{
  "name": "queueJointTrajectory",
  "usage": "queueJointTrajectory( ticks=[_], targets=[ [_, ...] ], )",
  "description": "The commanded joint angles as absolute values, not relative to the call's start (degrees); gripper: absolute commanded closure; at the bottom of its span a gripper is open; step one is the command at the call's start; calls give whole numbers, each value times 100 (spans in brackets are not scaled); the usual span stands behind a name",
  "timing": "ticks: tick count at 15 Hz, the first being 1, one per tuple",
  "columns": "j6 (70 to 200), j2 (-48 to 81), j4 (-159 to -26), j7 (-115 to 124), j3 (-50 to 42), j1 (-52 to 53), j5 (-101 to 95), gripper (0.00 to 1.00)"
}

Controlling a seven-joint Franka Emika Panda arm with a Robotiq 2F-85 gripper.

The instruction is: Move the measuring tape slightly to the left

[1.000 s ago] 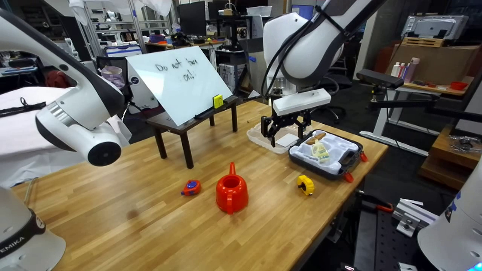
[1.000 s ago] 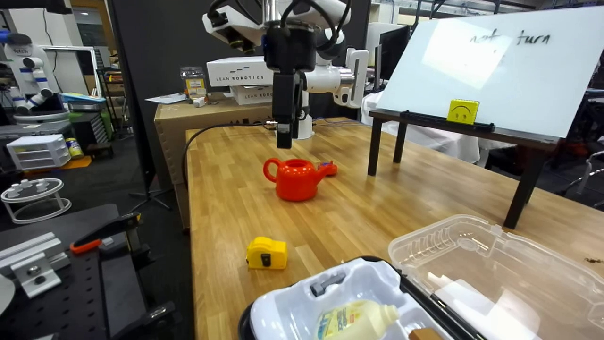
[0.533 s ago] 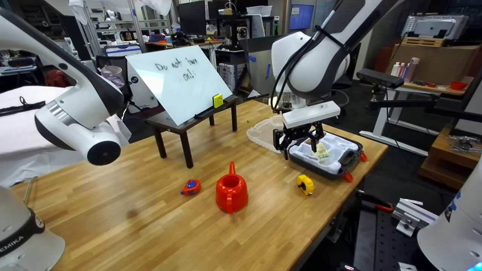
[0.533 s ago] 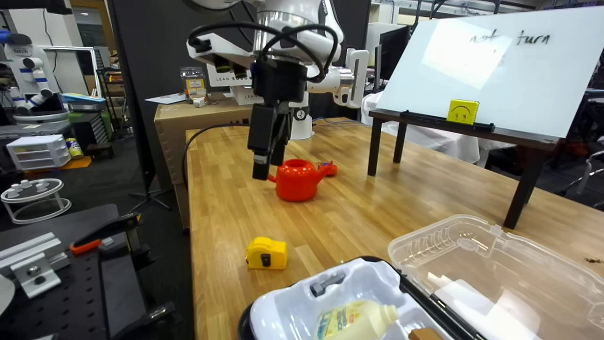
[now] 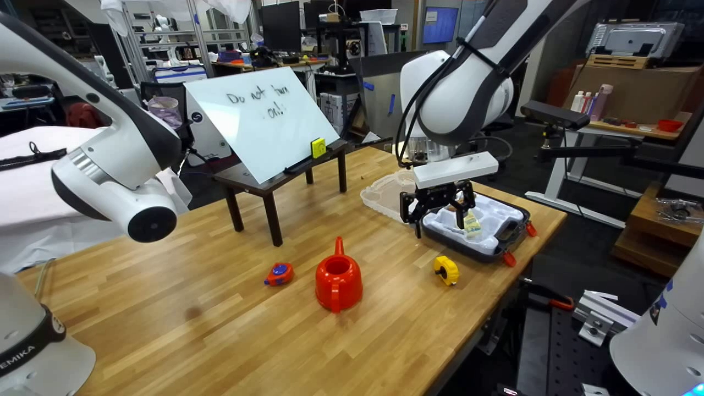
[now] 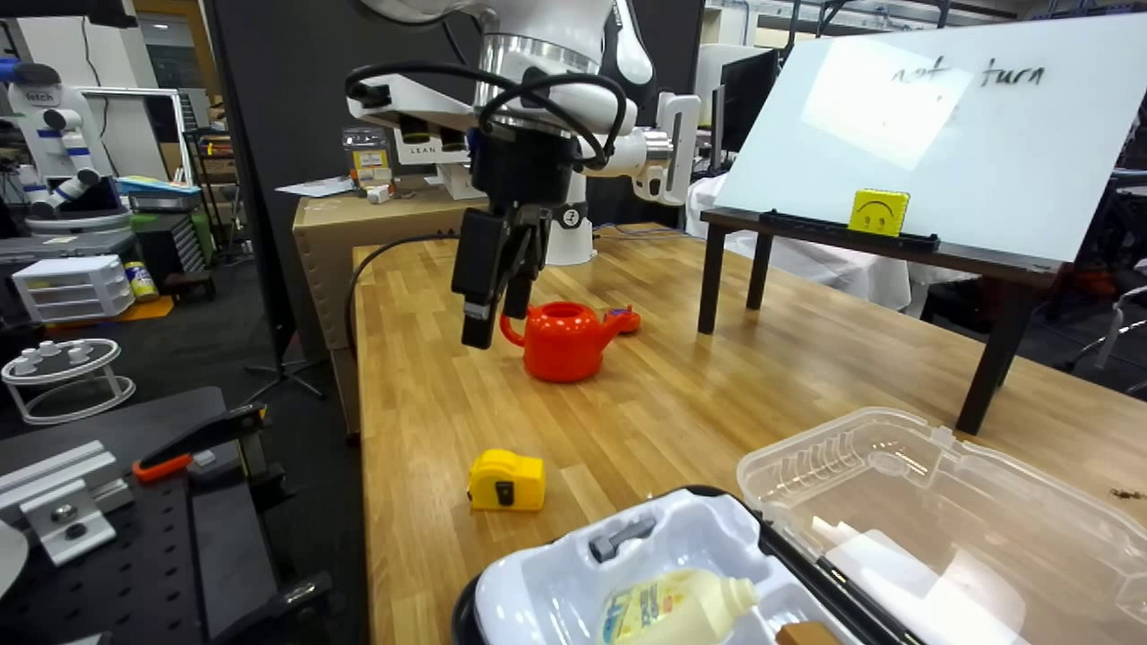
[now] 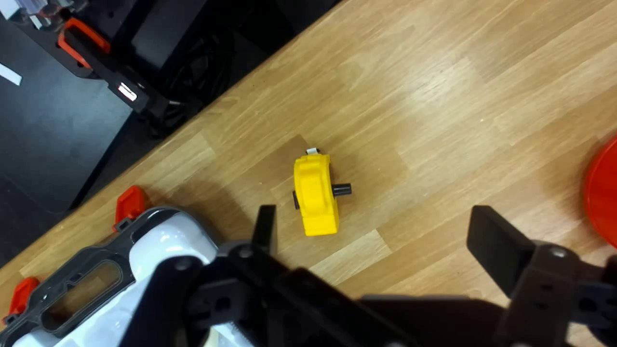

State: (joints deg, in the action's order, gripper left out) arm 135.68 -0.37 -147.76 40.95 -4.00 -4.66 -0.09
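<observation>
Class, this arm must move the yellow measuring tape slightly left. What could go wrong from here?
1. In the wrist view, the measuring tape sits off-centre from the open gripper, so closing there might knock it.
2. The tape stands upright on a narrow side, so a nudge could topple it.
3. The open case is close by, so the gripper could clip it.

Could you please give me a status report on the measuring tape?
Jaws open and empty, above the table. Measuring tape on it, ungrasped. Possible snag: open case close to the tape.

Whtbrd point(image 5: 264, 124) says “Do not turn on!”, arm point(image 5: 124, 151) “EMIKA”, box point(image 6: 430, 155) “LEAN”, bot point(image 6: 40, 116) “fetch”.
</observation>
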Motion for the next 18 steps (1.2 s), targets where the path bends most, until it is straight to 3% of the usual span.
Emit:
queueJointTrajectory(
  ticks=[1,18],
  targets=[
    [13559,-37,-14769,4094,-409,-458,-9,0],
    [13963,969,-14584,3070,-938,-678,1154,0]
  ],
)
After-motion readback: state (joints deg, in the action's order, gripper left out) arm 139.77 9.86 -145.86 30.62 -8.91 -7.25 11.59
